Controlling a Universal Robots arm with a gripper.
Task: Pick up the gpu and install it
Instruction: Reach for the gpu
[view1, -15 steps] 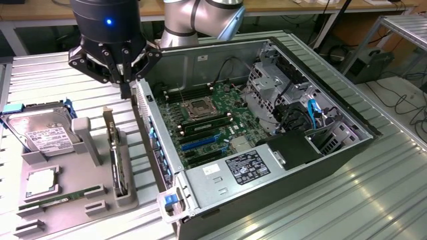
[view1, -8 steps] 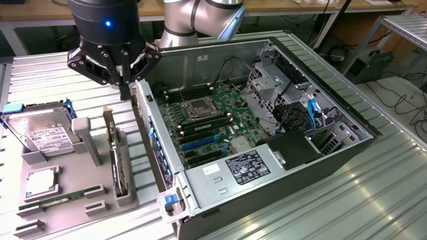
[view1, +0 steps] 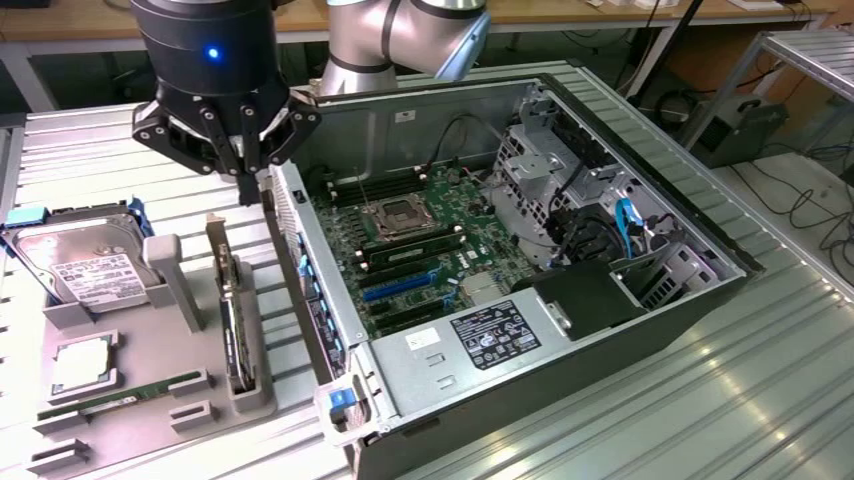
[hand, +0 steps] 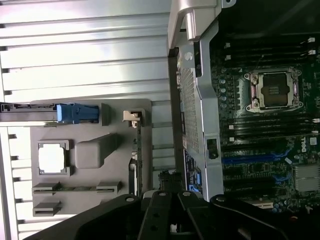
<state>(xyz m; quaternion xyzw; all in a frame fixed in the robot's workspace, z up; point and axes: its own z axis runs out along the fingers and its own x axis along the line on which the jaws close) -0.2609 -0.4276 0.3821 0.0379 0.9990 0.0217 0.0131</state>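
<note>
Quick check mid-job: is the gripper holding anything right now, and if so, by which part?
Nothing is held. The gripper hangs empty, above and apart from the gpu, which stands on edge in its slot of the grey tray.

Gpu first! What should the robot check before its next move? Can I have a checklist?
1. Gpu standing on edge in the gray holder: ok.
2. Gripper touching the gpu: not ok. It hangs above the holder, apart from the card.
3. Gripper lined up over the gpu: cannot tell.
4. Case open, motherboard uncovered: ok.
5. Blue slot on the motherboard free: ok.
</note>
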